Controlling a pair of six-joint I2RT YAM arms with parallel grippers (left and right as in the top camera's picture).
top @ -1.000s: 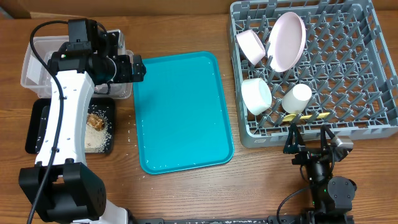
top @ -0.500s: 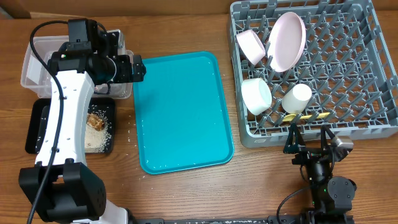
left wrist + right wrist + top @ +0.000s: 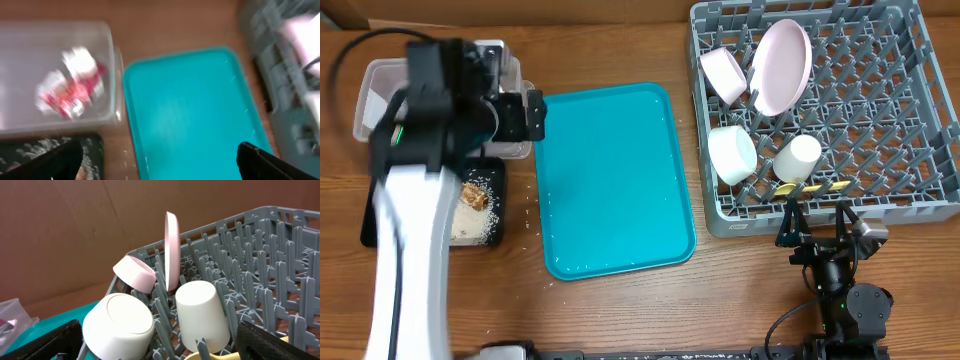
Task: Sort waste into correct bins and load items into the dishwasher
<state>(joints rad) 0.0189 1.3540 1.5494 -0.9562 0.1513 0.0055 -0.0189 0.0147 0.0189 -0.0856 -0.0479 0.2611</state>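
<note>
My left gripper (image 3: pixel 532 113) is open and empty, hovering at the left edge of the teal tray beside the clear tub (image 3: pixel 365 92). In the left wrist view (image 3: pixel 160 167) the tub (image 3: pixel 107 60) holds the red wrapper (image 3: pixel 75 92) and crumpled white paper (image 3: pixel 79 60). The black tray (image 3: pixel 378 215) holds the brown lump (image 3: pixel 472 193) and rice (image 3: pixel 470 222). The grey rack (image 3: pixel 880 110) holds a pink bowl (image 3: pixel 725 72), pink plate (image 3: pixel 780 65), white bowl (image 3: pixel 732 153), white cup (image 3: pixel 797 157) and yellow spoon (image 3: pixel 815 188). My right gripper (image 3: pixel 818 225) is open at the rack's front edge.
The teal tray (image 3: pixel 610 180) lies between the bins and the rack, with a few rice grains on the wood by its left edge. The right wrist view shows the white bowl (image 3: pixel 120 322), cup (image 3: pixel 202 312), pink bowl (image 3: pixel 135 272) and upright plate (image 3: pixel 171 250) close ahead.
The left arm is in motion and blurred; its gripper has shifted slightly left, away from the teal tray. The right arm and the rack's contents have not moved.
</note>
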